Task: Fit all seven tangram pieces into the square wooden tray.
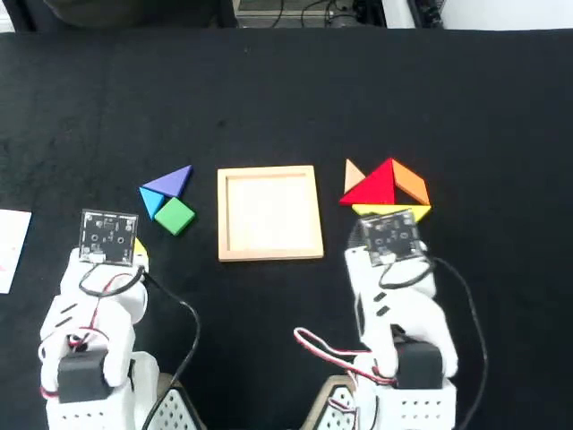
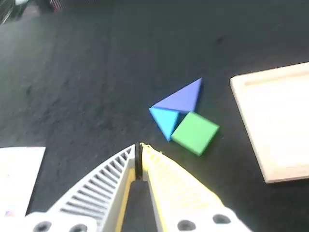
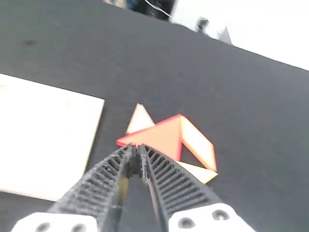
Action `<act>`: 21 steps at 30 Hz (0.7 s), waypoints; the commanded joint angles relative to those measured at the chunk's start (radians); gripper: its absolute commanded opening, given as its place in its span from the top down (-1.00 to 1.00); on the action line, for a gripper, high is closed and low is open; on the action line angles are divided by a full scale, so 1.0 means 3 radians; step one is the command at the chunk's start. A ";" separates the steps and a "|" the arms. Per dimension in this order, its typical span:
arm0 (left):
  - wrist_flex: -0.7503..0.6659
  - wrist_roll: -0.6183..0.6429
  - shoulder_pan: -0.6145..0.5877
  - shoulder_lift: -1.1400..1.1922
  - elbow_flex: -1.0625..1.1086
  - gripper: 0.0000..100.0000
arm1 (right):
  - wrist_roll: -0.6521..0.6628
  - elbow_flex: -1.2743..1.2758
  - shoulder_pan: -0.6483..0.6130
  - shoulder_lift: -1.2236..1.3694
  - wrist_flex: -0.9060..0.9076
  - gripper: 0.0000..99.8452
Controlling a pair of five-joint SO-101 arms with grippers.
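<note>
Progress is standing at zero. The wooden tray [image 1: 270,215] is lying empty, with all seven pieces waiting outside it on the black cloth [image 1: 269,90]. By my reckoning every placement is left to do.

Left of the tray, three pieces are clustering edge to edge: purple triangle [image 1: 170,182], cyan triangle [image 1: 152,202], green square [image 1: 175,216].

Right of the tray, four are huddling:
- pale orange triangle [image 1: 353,173], nearest the tray
- big red triangle [image 1: 374,186]
- orange parallelogram [image 1: 411,185], farthest from the tray
- yellow triangle [image 1: 392,211], partly covered from above

The pieces are looking flat, matte and sharp-cornered. The tray is showing pale wood with a raised rim.

The left gripper [image 2: 140,147] is hanging left of the tray, short of the green square, jaws pressed together and gripping nothing. The right gripper [image 3: 135,151] is hanging right of the tray, apparently over the red triangle's corner, likewise closed and empty.
</note>
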 commanded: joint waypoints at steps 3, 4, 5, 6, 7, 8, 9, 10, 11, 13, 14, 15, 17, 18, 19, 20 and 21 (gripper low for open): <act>-0.0107 0.0051 -0.0315 0.0425 -0.0826 0.93 | -0.0338 0.0192 -0.0194 -0.0192 -0.0245 0.97; -0.0164 0.0077 -0.0371 0.0665 -0.0867 0.92 | -0.0384 0.0207 -0.0194 -0.0192 -0.0230 0.94; -0.0199 0.0118 -0.0396 0.0956 -0.0903 0.89 | -0.0440 0.0228 -0.0194 -0.0192 -0.0210 0.91; -0.0245 0.0159 -0.0386 0.1299 -0.0923 0.85 | -0.0491 0.0258 -0.0189 -0.0192 -0.0189 0.87; -0.0286 0.0194 -0.0386 0.1672 -0.0979 0.83 | -0.0522 0.0294 -0.0189 -0.0192 -0.0189 0.83; -0.0312 0.0230 -0.0386 0.2046 -0.1056 0.81 | -0.0527 0.0335 -0.0189 -0.0192 -0.0189 0.79; -0.0307 0.0230 -0.0381 0.2388 -0.1138 0.81 | -0.0527 0.0366 -0.0184 -0.0197 -0.0179 0.77; -0.0281 0.0199 -0.0381 0.2706 -0.1256 0.81 | -0.0517 0.0412 -0.0179 -0.0197 -0.0194 0.75; -0.0271 0.0143 -0.0407 0.2961 -0.1373 0.81 | -0.0511 0.0442 -0.0169 -0.0207 -0.0210 0.74; -0.0271 -0.0015 -0.0417 0.3396 -0.1573 0.81 | -0.0511 0.0504 -0.0169 -0.0202 -0.0245 0.74; -0.0281 -0.0097 -0.0422 0.3575 -0.1660 0.80 | -0.0506 0.0524 -0.0169 -0.0202 -0.0261 0.74; -0.0286 -0.0174 -0.0422 0.3713 -0.1747 0.80 | -0.0501 0.0550 -0.0159 -0.0202 -0.0266 0.74; -0.0286 -0.0373 -0.0422 0.3877 -0.1869 0.74 | -0.0409 0.0596 -0.0097 -0.0212 -0.0266 0.74; -0.0292 -0.0496 -0.0422 0.3933 -0.1895 0.71 | -0.0338 0.0621 -0.0082 -0.0212 -0.0281 0.74; -0.0302 -0.0629 -0.0422 0.3969 -0.1915 0.70 | -0.0281 0.0647 -0.0082 -0.0207 -0.0322 0.74; -0.0353 -0.0742 -0.0422 0.3979 -0.1915 0.70 | -0.0266 0.0652 -0.0082 -0.0192 -0.0338 0.74; -0.0409 -0.0844 -0.0422 0.3979 -0.1900 0.69 | -0.0271 0.0652 -0.0082 -0.0192 -0.0338 0.74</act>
